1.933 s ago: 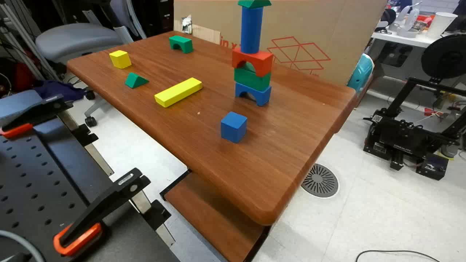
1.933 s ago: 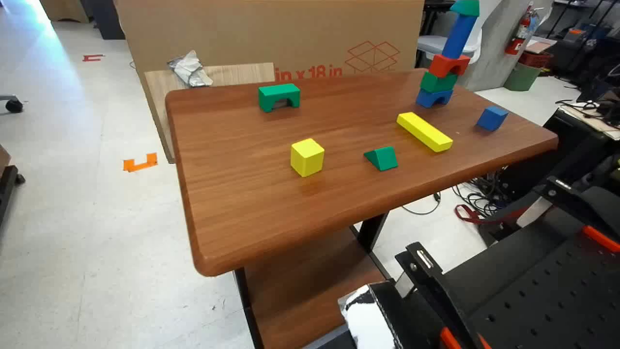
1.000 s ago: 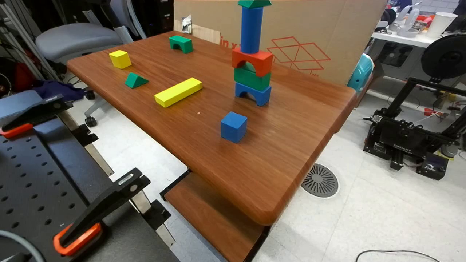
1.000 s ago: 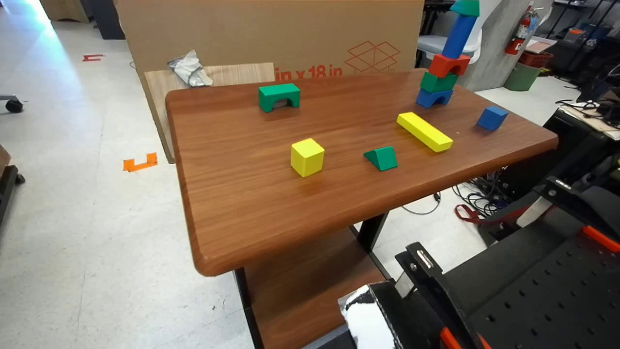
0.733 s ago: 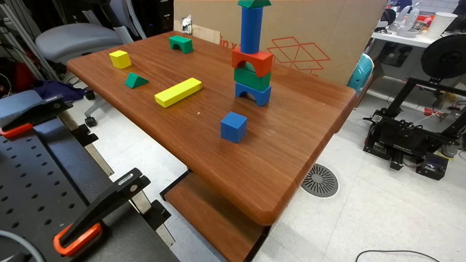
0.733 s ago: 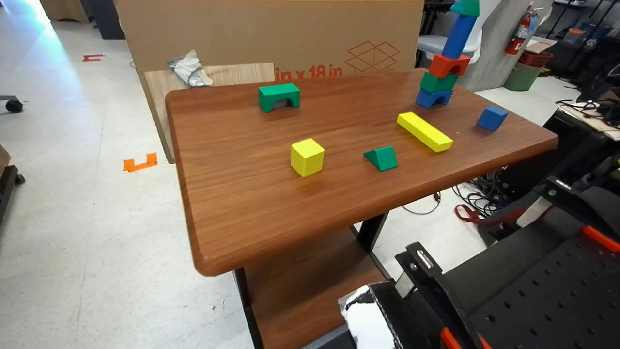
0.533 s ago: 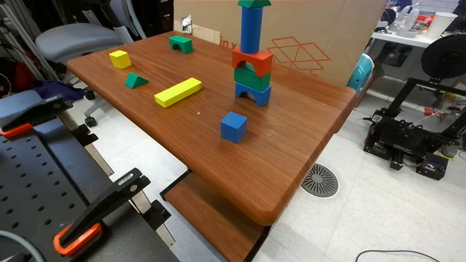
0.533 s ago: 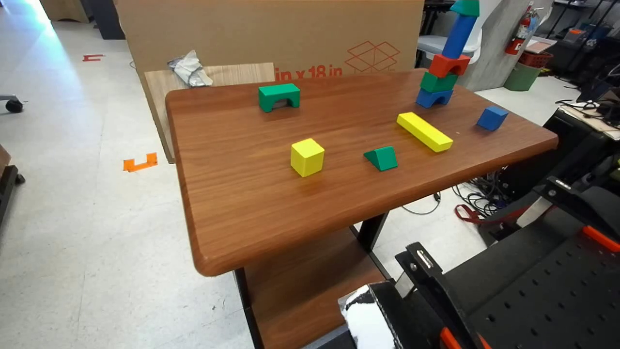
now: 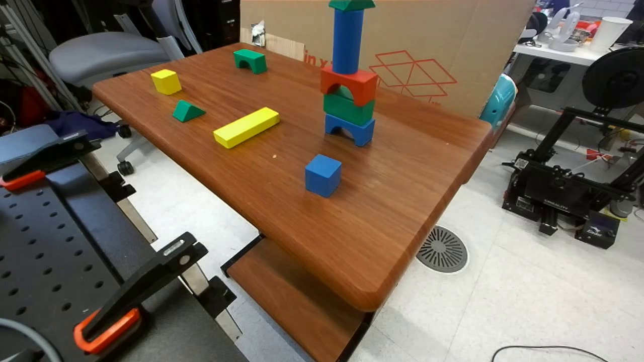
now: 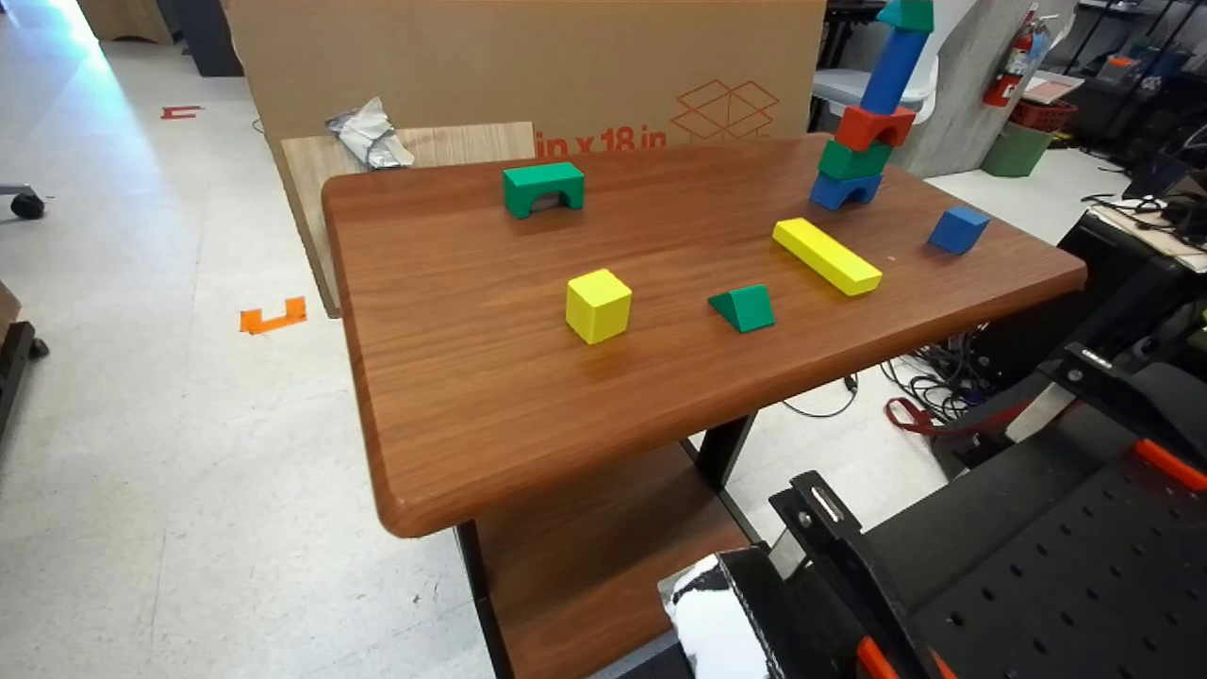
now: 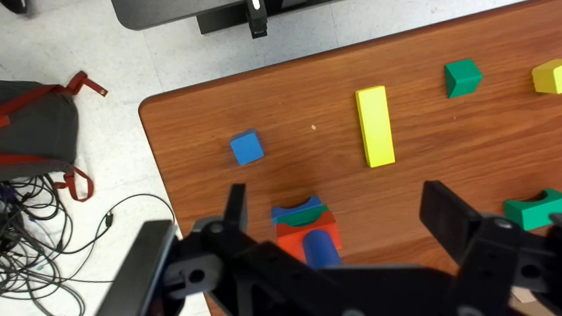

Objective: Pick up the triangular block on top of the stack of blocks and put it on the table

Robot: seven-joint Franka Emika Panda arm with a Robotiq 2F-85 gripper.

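On top of the stack of blocks (image 10: pixel 863 127) sits the triangular block (image 10: pixel 908 15); I hold my gripper (image 11: pixel 337 201) spread wide.

Two-fingered black mechanical gripper (image 11: pixel 336 197), angular, mostly matte. Black finger pads (image 11: pixel 445 219): flat-faced, blocky. A grey metallic-looking link plate (image 11: pixel 210 270), pierced by a dark round hole (image 11: pixel 196 276). Silvery round screw head (image 11: pixel 502 223) at one knuckle. Long black slab (image 11: pixel 137 267) with a pale bluish edge. Broad black central body (image 11: pixel 373 289), details too blurred for me.
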